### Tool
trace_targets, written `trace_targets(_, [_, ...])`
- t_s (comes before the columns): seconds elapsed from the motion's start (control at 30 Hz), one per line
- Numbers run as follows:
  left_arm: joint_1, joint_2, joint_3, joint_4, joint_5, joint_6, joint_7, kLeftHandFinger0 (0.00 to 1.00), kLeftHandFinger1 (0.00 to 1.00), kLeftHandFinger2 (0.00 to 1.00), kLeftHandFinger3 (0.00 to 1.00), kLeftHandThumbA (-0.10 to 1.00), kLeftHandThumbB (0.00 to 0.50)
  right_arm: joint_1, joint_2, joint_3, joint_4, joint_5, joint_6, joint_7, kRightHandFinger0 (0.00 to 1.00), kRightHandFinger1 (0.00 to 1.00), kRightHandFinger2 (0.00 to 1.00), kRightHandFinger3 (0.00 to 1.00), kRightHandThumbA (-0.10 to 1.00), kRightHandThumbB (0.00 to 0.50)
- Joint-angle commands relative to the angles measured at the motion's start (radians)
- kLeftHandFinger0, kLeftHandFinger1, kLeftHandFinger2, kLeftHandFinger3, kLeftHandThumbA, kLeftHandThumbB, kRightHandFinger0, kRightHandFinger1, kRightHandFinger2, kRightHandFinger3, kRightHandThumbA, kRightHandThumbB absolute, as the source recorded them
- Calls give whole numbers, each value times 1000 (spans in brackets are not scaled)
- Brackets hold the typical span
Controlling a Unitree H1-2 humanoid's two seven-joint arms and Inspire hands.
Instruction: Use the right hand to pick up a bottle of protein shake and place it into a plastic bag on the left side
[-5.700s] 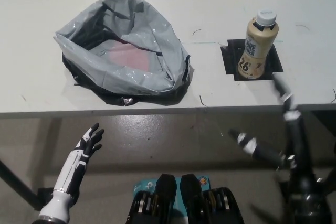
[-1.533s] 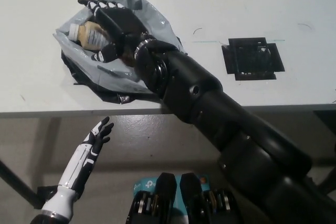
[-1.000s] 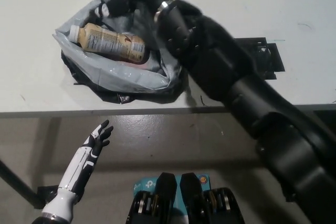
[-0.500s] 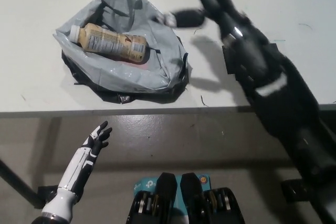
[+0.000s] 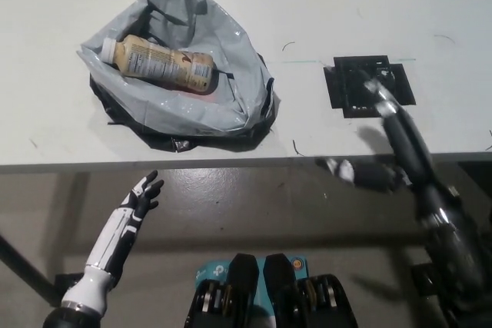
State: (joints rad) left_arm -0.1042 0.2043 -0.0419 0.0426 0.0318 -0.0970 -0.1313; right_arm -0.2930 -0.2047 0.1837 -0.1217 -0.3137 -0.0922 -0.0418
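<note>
The beige protein shake bottle (image 5: 159,63) lies on its side inside the grey plastic bag (image 5: 181,74), cap toward the left, on the white table. My black right hand (image 5: 388,140) is blurred at the table's front edge on the right, fingers spread and holding nothing, far from the bag. My white left hand (image 5: 138,199) rests below the table edge at the lower left, open.
A black square marker (image 5: 370,85) on the white table (image 5: 346,5) at the right has nothing on it. The table's front edge runs across the middle of the picture; the floor lies below it.
My right arm has pulled back from over the table beside the bag down to the front edge at the right. The bottle stays lying in the bag. The left hand has hardly moved.
</note>
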Motion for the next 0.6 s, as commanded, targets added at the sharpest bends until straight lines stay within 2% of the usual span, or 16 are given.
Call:
trace_targets(0.0, [-67,7,32,-15,-68,-47,-19,1000,1000,1000,1000,1000,194,90,34,-139,-60,114,-250,-130,1000,1000,1000,1000,954,327])
trace_targets(0.13, [-71,10,29,-8,-63,-53,-22,1000,1000,1000,1000,1000,177,89,65,-152,111,128,-300,-129,1000,1000,1000,1000,890,268])
trace_targets(0.17, [-70,13,28,-9,-45,-56,-13,1000,1000,1000,1000,1000,194,86,73,-154,160,127,-312,-130,1000,1000,1000,1000,848,255])
trace_targets(0.27, [-64,20,28,-11,-41,-47,-12,1000,1000,1000,1000,1000,188,70,84,-158,299,98,-339,-139,1000,1000,1000,1000,779,282])
trace_targets(0.37, [-65,16,27,-16,-60,-34,-22,1000,1000,1000,1000,1000,171,46,78,-166,415,98,-362,-130,1000,1000,1000,1000,791,309])
trace_targets(0.5, [-73,18,25,-7,-40,-43,-13,1000,1000,1000,1000,1000,192,42,76,-171,442,109,-368,-110,1000,1000,1000,1000,789,296])
trace_targets(0.57, [-66,20,24,-4,-26,-55,-8,1000,1000,1000,1000,1000,187,49,75,-165,458,111,-373,-96,1000,1000,1000,1000,785,291])
